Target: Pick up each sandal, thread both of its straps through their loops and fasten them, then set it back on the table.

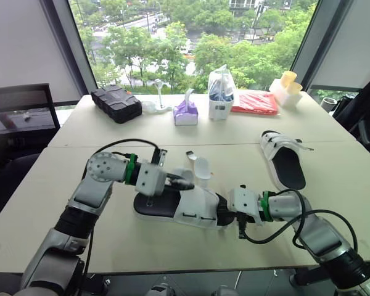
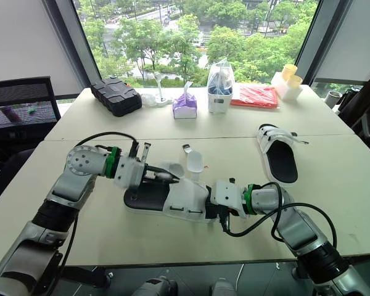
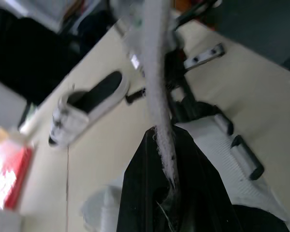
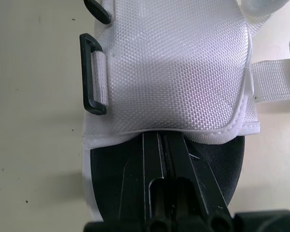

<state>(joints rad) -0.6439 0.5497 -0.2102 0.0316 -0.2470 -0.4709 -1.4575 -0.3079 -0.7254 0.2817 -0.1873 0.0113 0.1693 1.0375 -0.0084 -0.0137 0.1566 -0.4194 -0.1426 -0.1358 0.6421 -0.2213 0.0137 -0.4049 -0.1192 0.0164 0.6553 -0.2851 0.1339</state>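
Observation:
The near sandal (image 1: 172,206) lies at the table's front middle, black sole, white woven upper. My left gripper (image 1: 186,183) hovers over its heel side, shut on a white strap (image 3: 159,87) that runs away from the fingertips. A second strap (image 1: 201,167) stands up loose beside it. My right gripper (image 1: 226,214) is at the toe, fingers (image 4: 154,164) shut together and tucked under the upper's front edge, tips hidden. Two black loops (image 4: 92,75) sit on the upper's side, nothing through them. The other sandal (image 1: 283,161) lies to the right, further back.
Along the table's far edge stand a black case (image 1: 116,103), a purple tissue pack (image 1: 186,112), a white bag with blue contents (image 1: 221,92), a red packet (image 1: 254,103) and yellow cups (image 1: 288,83). A chair (image 1: 18,117) stands at the left.

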